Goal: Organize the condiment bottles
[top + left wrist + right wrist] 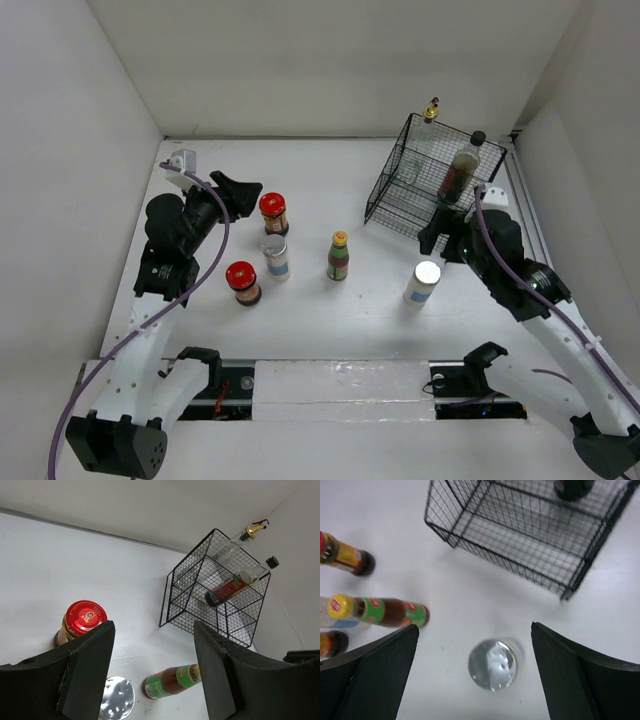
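Condiment bottles number seven. Left gripper [152,630], fingers apart and empty, hangs over one red-lidded jar [82,620], one silver-capped jar [117,697] and one green bottle [172,680]; a second red-lidded jar [242,280] stands back toward its base. Right gripper [474,630], likewise spread, hovers above a second silver-capped jar [492,664]; beyond, one wire basket [390,190] holds the black-capped bottle [462,170] and gold-topped bottle [432,108].

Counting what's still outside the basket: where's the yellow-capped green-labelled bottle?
In the top view, the yellow-capped green-labelled bottle stands upright mid-table, between the left silver-capped white jar and the right silver-capped white jar, outside the black wire basket.
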`<state>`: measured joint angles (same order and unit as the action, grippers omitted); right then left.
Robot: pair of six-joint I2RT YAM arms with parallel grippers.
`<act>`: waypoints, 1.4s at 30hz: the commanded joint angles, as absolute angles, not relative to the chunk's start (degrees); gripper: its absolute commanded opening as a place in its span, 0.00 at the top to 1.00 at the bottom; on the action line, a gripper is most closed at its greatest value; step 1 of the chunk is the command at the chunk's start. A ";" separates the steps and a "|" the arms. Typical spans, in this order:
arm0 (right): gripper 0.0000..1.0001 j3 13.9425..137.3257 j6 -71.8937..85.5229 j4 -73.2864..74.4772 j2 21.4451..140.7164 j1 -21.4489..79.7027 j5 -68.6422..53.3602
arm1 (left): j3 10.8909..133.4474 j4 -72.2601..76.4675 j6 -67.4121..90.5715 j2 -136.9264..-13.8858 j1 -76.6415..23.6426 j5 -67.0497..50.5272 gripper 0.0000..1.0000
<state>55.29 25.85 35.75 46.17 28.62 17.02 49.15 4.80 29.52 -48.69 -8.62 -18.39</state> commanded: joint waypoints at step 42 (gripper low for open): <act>0.38 79.97 23.66 25.77 66.68 35.25 16.53 | 50.89 3.96 29.27 -46.93 -8.70 -18.28 0.39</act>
<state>73.56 27.29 41.58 64.27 36.38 15.99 49.15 2.20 29.50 -47.40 -8.62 -17.80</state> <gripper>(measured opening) 0.661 0.611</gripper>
